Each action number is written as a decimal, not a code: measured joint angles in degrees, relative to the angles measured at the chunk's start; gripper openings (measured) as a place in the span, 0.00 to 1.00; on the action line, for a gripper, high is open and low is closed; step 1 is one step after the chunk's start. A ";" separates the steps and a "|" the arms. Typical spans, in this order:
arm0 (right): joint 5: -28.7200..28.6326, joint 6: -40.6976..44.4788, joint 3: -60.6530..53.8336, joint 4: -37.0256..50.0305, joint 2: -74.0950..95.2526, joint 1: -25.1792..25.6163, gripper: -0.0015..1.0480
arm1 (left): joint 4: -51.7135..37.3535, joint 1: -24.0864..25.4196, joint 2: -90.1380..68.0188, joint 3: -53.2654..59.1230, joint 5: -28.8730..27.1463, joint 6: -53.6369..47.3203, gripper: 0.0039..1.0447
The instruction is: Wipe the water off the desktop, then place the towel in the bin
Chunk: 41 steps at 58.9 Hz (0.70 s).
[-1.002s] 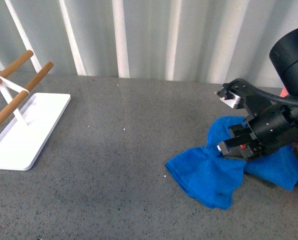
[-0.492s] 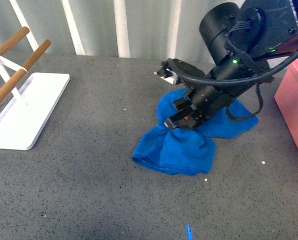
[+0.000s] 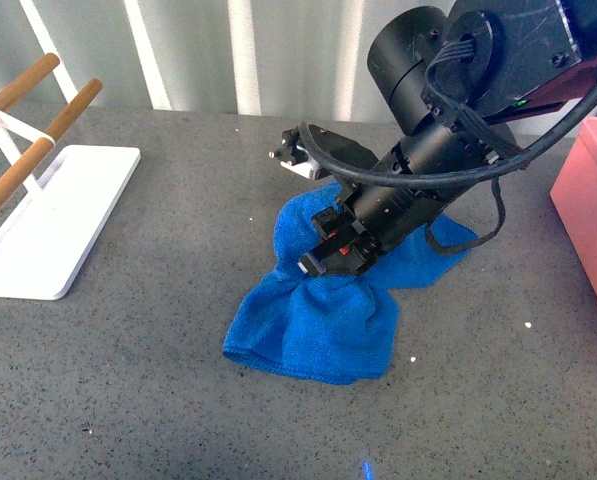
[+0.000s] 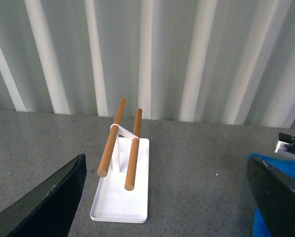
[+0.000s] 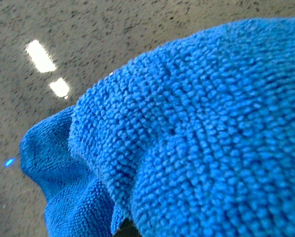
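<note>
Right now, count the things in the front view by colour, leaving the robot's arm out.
Blue: 1, towel
White with brown rails: 1, tray
Pink: 1, bin
Total: 3

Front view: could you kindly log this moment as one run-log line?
phase: wipe | right gripper: shut on towel | towel: spread on desktop | left gripper: open, empty | bin: towel not in it

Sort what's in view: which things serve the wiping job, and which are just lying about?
Job: towel, pinched by right gripper; desktop; pink bin.
Lying about: white tray with wooden rails.
</note>
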State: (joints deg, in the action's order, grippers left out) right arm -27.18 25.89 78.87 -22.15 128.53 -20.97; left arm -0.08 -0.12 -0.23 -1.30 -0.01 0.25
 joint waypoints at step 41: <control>1.99 3.52 -7.63 -2.05 -30.88 9.92 0.05 | 0.04 0.00 0.04 0.00 0.00 0.00 0.94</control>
State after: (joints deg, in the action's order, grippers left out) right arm -25.19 29.41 71.24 -24.21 97.65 -11.05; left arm -0.03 -0.12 -0.19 -1.30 -0.01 0.25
